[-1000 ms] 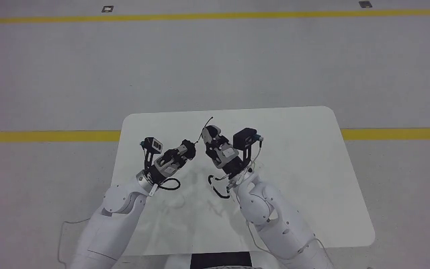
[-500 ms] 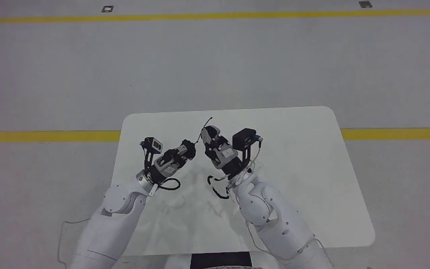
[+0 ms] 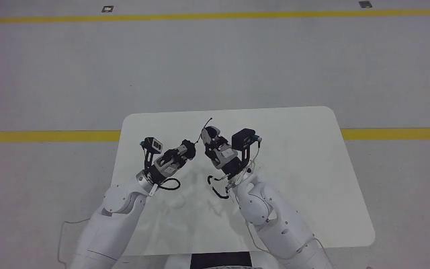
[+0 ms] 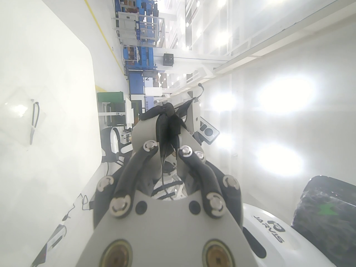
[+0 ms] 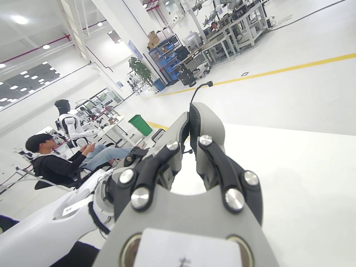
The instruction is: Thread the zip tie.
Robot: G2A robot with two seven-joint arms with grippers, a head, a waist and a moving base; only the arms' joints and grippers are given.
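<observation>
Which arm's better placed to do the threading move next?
Left, likely: right gripper is shut on the zip tie, head end poking clear of the tips; left gripper pinches its other stretch close alongside and can feed it.

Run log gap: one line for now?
right gripper: shut on zip tie | left gripper: shut on zip tie | both: over table

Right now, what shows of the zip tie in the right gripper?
The zip tie is a thin black strand, plastic by its look, pinched between the right gripper's shut fingers above the table. A short curved length sticks out past the fingertips and ends in a small blocky head that touches nothing. The pads hide the rest. A dark strand also runs between the left gripper's shut fingers; I cannot tell whether it is the same tie.
</observation>
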